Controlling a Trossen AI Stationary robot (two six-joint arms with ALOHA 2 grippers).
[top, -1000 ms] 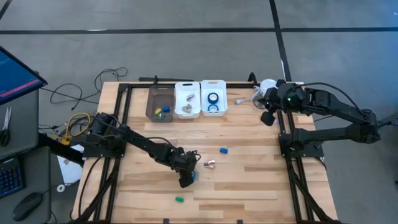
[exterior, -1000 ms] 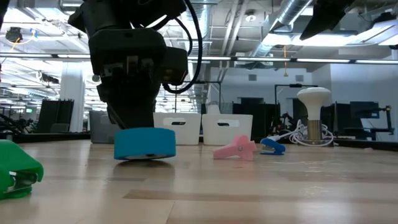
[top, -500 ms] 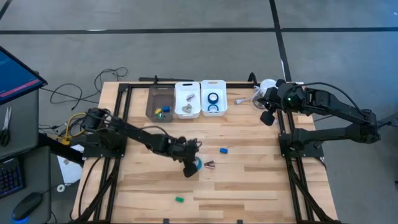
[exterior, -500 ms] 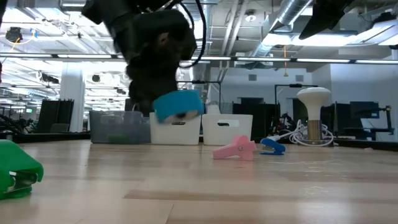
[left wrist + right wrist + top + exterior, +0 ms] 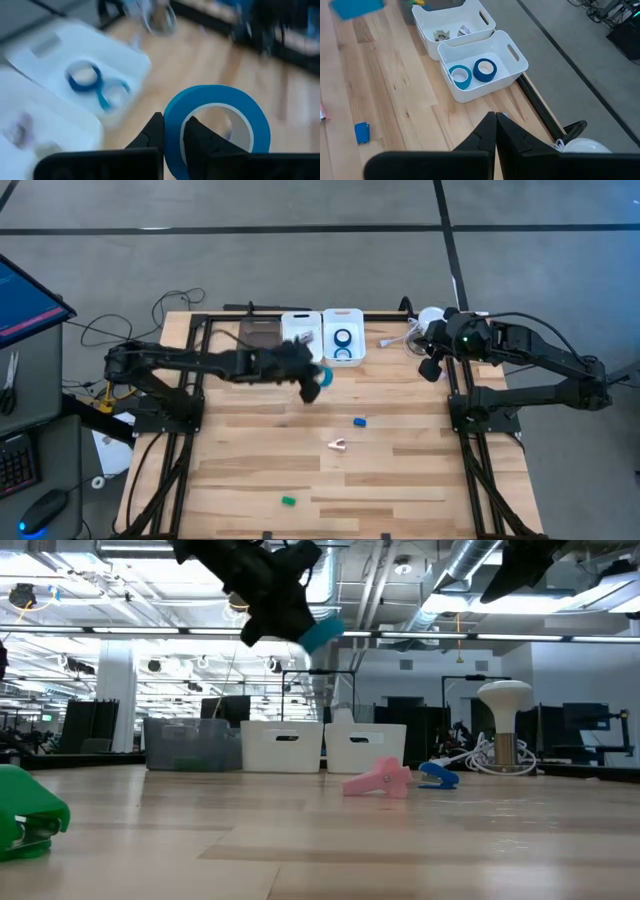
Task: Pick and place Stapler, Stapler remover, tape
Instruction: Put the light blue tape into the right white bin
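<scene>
While the left gripper (image 5: 172, 137) carries a roll of tape (image 5: 216, 130) high above the counter (image 5: 400, 480), its fingers pinched through the roll's wall, the job looks roughly past its midpoint. Just ahead of the gripper sits the white bin (image 5: 343, 337) that already holds two blue rolls (image 5: 472, 72); this third roll seems bound for the same bin. Beside that bin, a second white bin (image 5: 301, 340) holds two staple removers, and a dark bin (image 5: 258, 346) stands farther along the row.

Still loose on the counter, behind and below the gripper, are a pink staple remover (image 5: 378, 780), a small blue piece (image 5: 359, 421) and a green stapler (image 5: 28, 815) nearest the front edge, so several picks are likely left.

Nothing appears to block the short path to the tape bin. At the far corner, the right gripper (image 5: 495, 132) waits with fingers closed and empty, near a white lamp (image 5: 504, 730) and cable.
</scene>
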